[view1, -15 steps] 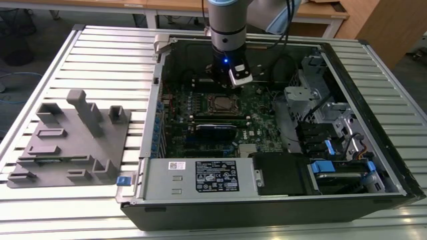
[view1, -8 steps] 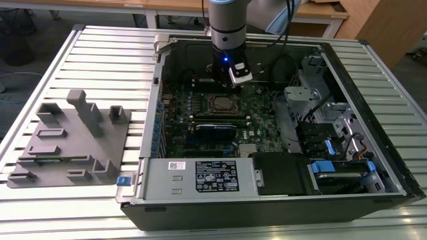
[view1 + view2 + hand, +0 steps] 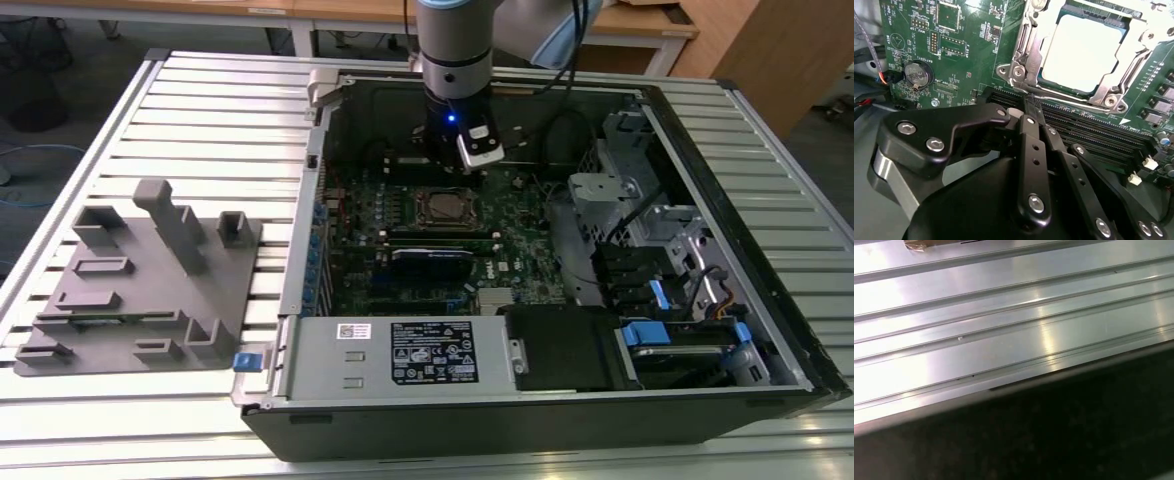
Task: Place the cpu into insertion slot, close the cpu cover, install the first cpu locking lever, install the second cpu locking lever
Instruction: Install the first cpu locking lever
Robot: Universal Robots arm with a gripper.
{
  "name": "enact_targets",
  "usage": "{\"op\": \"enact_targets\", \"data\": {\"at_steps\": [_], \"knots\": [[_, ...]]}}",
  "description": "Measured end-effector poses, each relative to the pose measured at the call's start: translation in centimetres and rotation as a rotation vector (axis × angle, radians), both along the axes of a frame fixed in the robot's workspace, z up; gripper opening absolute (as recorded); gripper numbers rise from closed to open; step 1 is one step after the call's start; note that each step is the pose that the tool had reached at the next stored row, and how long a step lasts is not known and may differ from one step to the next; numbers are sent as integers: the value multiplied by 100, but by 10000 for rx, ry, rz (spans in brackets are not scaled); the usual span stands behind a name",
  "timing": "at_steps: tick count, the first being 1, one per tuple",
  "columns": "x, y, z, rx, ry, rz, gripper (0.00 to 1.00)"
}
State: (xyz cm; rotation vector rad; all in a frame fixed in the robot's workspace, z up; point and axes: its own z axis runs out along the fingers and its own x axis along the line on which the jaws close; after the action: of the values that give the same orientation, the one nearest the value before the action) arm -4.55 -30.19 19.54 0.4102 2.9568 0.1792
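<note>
The cpu (image 3: 1081,50) lies flat in the socket, its pale silver face up. The cpu cover (image 3: 1026,47) is down around it as a silvery frame, and the insertion slot underneath is hidden by both. A thin wire locking lever (image 3: 1074,99) runs along the frame's edge closest to the camera. In the second wrist view my gripper (image 3: 1031,102) has its black fingers (image 3: 1033,145) pressed together, tips right at that lever near the frame's corner; whether they pinch the wire I cannot tell. In the exterior view the gripper (image 3: 461,165) hangs over the far edge of the cpu cover (image 3: 441,207).
Long black memory slots (image 3: 1094,135) lie just below the socket, and a coin battery (image 3: 918,75) sits on the green board. The open case holds drive bays (image 3: 641,230) and a labelled metal box (image 3: 427,355). A grey fixture (image 3: 134,280) rests on the ribbed table (image 3: 1004,315).
</note>
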Motion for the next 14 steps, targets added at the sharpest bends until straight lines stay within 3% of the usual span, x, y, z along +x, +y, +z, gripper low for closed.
{"op": "enact_targets", "data": {"at_steps": [14], "knots": [[-8, 0, 0, 0, -4, -4, 11]]}}
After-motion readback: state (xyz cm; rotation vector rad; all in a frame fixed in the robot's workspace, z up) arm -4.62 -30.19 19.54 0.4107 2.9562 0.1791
